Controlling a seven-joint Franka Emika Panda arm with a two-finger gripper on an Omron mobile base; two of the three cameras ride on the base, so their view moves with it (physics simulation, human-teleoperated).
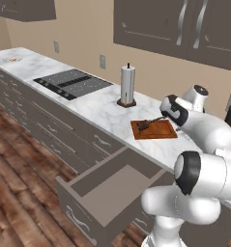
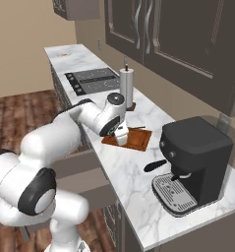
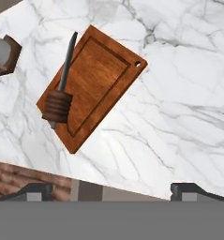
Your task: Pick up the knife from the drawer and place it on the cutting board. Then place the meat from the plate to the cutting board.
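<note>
In the left base view, the drawer (image 1: 105,195) stands pulled out below the marble counter (image 1: 88,103), and its inside looks bare. On the counter lies the cutting board (image 1: 154,129), with the knife (image 1: 150,124) resting along its far left edge, handle toward the front. A paper towel roll (image 1: 128,85) on a dark base stands just behind the board, and a cooktop (image 1: 72,82) is set into the counter further left. Far off at the counter's left end sits the plate (image 1: 13,60) with the small orange meat (image 1: 13,60) on it, well apart from the board.

In the right base view, the arm reaches over the counter and the gripper (image 2: 121,139) hangs above the near edge of the cutting board (image 2: 136,139). A black coffee machine (image 2: 192,162) stands to the right of the board. The plate (image 2: 64,53) shows as a tiny pale spot at the far end.

In the hand view, the fingertips (image 3: 34,190) stand spread wide apart with nothing between them. The knife (image 3: 61,89) lies on edge along one long side of the cutting board (image 3: 97,79), its ribbed brown handle overhanging the rim slightly.
</note>
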